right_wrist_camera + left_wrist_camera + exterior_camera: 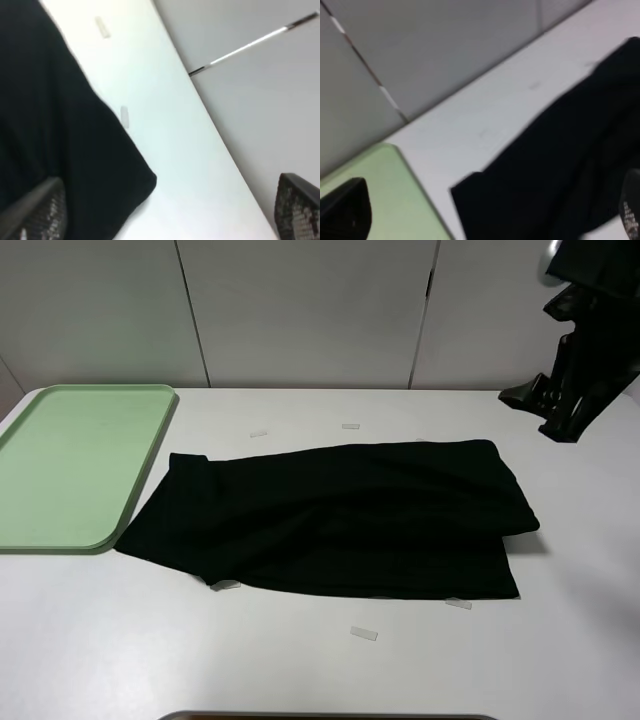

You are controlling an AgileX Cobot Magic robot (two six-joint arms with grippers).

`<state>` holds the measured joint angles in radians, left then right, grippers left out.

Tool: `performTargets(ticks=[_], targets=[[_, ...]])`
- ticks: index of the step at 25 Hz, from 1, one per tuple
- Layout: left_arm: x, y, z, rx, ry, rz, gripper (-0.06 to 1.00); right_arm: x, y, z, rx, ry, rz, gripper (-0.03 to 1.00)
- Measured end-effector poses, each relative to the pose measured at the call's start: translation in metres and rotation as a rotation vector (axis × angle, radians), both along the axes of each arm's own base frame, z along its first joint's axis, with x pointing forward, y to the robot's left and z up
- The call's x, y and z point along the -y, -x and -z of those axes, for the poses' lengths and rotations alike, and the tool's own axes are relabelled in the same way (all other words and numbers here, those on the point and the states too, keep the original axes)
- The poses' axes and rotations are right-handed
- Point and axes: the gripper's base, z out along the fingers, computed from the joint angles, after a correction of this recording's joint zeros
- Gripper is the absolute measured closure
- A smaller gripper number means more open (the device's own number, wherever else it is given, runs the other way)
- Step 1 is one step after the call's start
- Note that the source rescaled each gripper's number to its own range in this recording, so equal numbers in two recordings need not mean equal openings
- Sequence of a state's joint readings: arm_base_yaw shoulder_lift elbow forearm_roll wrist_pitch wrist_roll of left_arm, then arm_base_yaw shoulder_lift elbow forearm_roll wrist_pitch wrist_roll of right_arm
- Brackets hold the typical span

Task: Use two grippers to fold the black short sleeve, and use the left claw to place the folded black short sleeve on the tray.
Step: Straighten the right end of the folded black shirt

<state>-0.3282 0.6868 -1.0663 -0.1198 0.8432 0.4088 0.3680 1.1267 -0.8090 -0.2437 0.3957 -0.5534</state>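
Black short sleeve [330,520] lies flat across the middle of the white table [300,670], one layer doubled over, its left corner just beside the green tray [70,460] and not on it. Left gripper [487,212] is spread wide and empty above the tray-side end. Right gripper [167,215] is wide too, gripping nothing, and hangs high at the far right.

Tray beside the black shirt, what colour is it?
The tray is plain light green, with no pattern; the exterior high view shows it best.
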Motion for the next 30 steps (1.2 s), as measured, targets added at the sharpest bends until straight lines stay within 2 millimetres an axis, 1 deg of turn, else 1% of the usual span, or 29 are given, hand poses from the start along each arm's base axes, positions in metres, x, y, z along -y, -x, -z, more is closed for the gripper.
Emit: performTargets(ticks=[3, 7, 8, 11, 12, 13, 15, 16, 17, 20, 27, 28, 30], targets=[[-0.008, 0.037, 0.005, 0.044, 0.061, 0.029, -0.05, 0.002, 0.005, -0.007, 0.005, -0.097, 0.059, 0.05], [-0.022, 0.082, 0.022, 0.162, 0.108, 0.044, -0.05, 0.003, 0.007, -0.009, -0.008, -0.188, 0.119, 0.05], [-0.025, 0.092, 0.028, 0.187, 0.115, 0.046, -0.05, 0.003, 0.007, -0.009, -0.012, -0.199, 0.126, 0.05], [-0.031, 0.110, 0.047, 0.214, 0.130, 0.048, -0.05, 0.002, 0.007, -0.009, -0.019, -0.222, 0.140, 0.05], [-0.032, 0.114, 0.055, 0.203, 0.135, 0.046, -0.05, 0.002, 0.007, -0.009, -0.020, -0.226, 0.142, 0.05], [-0.032, 0.114, 0.055, 0.203, 0.135, 0.046, -0.05, 0.002, 0.007, -0.009, -0.020, -0.226, 0.142, 0.05], [-0.034, 0.118, 0.069, 0.169, 0.141, 0.043, -0.05, 0.002, 0.008, -0.009, -0.026, -0.240, 0.147, 0.05], [-0.035, 0.123, 0.082, 0.151, 0.142, 0.042, -0.05, 0.002, 0.008, -0.009, -0.028, -0.245, 0.148, 0.05], [-0.035, 0.123, 0.082, 0.151, 0.142, 0.042, -0.05, 0.001, 0.008, -0.009, -0.034, -0.257, 0.151, 0.05], [-0.036, 0.126, 0.099, 0.123, 0.151, 0.037, -0.05, 0.001, 0.008, -0.009, -0.041, -0.274, 0.156, 0.05], [-0.033, 0.120, 0.120, 0.015, 0.117, 0.036, -0.05, 0.000, 0.008, -0.009, -0.052, -0.299, 0.162, 0.05], [-0.033, 0.120, 0.120, 0.015, 0.117, 0.036, -0.05, 0.000, 0.009, -0.009, -0.054, -0.305, 0.164, 0.05], [-0.032, 0.117, 0.128, -0.018, 0.105, 0.035, -0.05, -0.001, 0.009, -0.009, -0.058, -0.312, 0.166, 0.05]])
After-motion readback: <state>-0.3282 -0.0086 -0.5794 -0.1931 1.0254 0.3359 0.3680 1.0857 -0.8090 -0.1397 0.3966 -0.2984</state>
